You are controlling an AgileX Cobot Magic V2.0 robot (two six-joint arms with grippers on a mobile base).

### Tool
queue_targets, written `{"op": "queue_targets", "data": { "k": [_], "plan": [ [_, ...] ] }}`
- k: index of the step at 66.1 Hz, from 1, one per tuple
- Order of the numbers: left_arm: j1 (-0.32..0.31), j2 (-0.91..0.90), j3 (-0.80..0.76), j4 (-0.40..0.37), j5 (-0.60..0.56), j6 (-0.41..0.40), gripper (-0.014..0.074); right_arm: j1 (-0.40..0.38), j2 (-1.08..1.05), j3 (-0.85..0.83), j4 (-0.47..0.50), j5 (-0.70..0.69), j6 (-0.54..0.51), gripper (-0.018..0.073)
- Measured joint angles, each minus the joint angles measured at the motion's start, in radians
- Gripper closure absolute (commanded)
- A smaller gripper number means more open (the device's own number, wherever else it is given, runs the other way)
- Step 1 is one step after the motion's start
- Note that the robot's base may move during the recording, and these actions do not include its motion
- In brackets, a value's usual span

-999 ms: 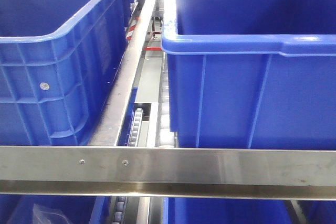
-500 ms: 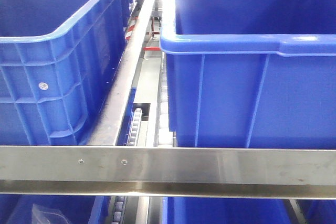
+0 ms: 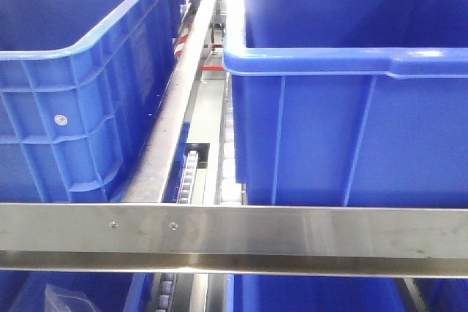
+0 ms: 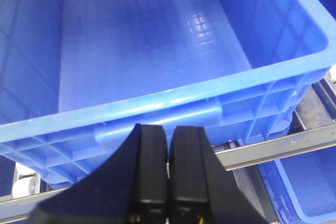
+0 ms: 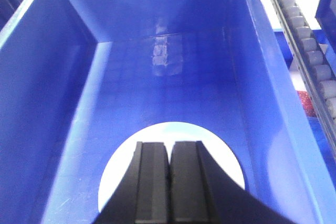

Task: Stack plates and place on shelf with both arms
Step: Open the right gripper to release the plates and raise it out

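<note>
Front view: two blue crates, left crate point(image 3: 80, 85) and right crate point(image 3: 351, 107), sit on a roller rack behind a steel crossbar point(image 3: 234, 235); no arms or plates visible. Left wrist: left gripper point(image 4: 168, 145), fingers pressed together and holding nothing, hangs over the near rim of a blue bin point(image 4: 157, 56). Right wrist: right gripper point(image 5: 169, 163), likewise closed on nothing, sits above a pale plate point(image 5: 123, 163) lying flat on the floor of a deep blue bin point(image 5: 63, 103), conveyor rollers point(image 5: 312, 56) alongside.

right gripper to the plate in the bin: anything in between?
Nothing visible. The right gripper, jaws together, hangs directly over the plate lying on the floor of the blue bin; only open space shows between them.
</note>
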Motion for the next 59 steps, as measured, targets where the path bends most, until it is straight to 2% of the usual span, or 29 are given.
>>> {"op": "queue_targets", "data": {
  "k": [15, 26, 59],
  "plan": [
    [0.000, 0.000, 0.000, 0.000, 0.000, 0.000, 0.0513, 0.000, -0.011, 0.004, 0.000, 0.023, 0.000, 0.0510],
    [0.000, 0.000, 0.000, 0.000, 0.000, 0.000, 0.0513, 0.000, -0.150, 0.074, 0.000, 0.045, 0.000, 0.0510],
    [0.000, 0.000, 0.000, 0.000, 0.000, 0.000, 0.0513, 0.000, -0.745, 0.578, 0.000, -0.010, 0.000, 0.0510]
  ]
}}
